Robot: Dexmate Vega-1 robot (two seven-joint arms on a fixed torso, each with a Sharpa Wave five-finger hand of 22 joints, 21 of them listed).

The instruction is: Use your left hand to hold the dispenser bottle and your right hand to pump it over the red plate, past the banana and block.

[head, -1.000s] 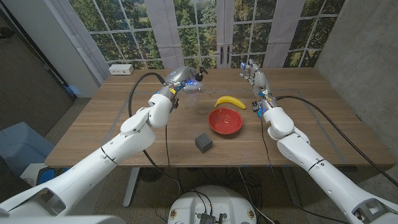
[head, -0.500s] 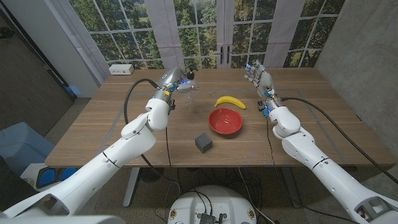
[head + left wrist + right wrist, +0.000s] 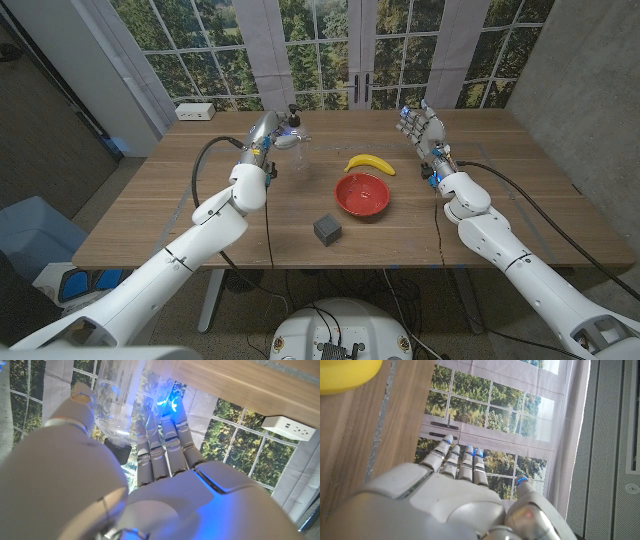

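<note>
My left hand (image 3: pixel 270 130) grips a clear dispenser bottle (image 3: pixel 293 140) with a black pump top (image 3: pixel 293 110), at the far middle of the table. In the left wrist view the fingers (image 3: pixel 165 445) and thumb wrap the clear bottle (image 3: pixel 117 400). The bottle stands upright; whether its base touches the table I cannot tell. A red plate (image 3: pixel 362 194) lies right of the bottle, a banana (image 3: pixel 370 163) just behind it and a grey block (image 3: pixel 327 229) in front. My right hand (image 3: pixel 420 128) hovers open behind and right of the banana (image 3: pixel 342 372), fingers (image 3: pixel 462 462) spread, holding nothing.
A white power box (image 3: pixel 194 111) sits at the table's far left corner, also seen in the left wrist view as a white box (image 3: pixel 292 428). Windows stand behind the table's far edge. A black cable (image 3: pixel 520 195) trails along the right arm.
My left hand has carried the bottle a little to the left. My right hand has shifted slightly to the right, still open.
</note>
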